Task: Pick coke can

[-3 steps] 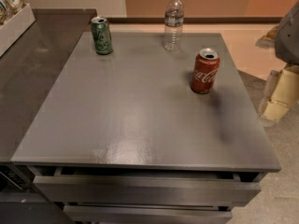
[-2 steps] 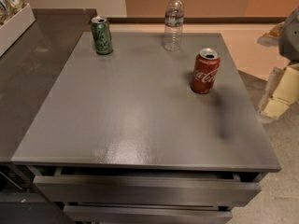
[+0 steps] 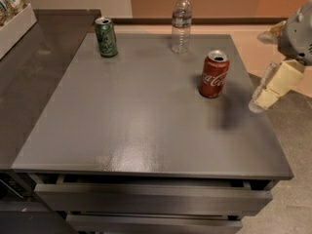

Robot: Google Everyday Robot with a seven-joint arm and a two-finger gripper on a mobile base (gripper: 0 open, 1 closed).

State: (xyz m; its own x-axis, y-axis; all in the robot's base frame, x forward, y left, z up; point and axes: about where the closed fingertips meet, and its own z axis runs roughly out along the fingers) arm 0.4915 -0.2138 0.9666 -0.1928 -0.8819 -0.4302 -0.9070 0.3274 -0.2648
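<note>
In the camera view, a grey tabletop fills most of the frame. The coke can stands upright on it in the right half of the frame, above mid-height and in from the right edge of the tabletop, its silver top showing and the white script facing forward. A soft dark shadow lies on the surface just right of and below it.

The claw hangs at the right edge of the frame, off the side of the tabletop and apart from the coke can, at about the can's height in the picture. It is open, and it holds nothing.

In the upper left of the tabletop stands 1 green can, upright. A clear water bottle stands at the far edge, upper centre. Both are well apart from the coke can.

A darker counter adjoins on the left, and a drawer front shows below the near edge
</note>
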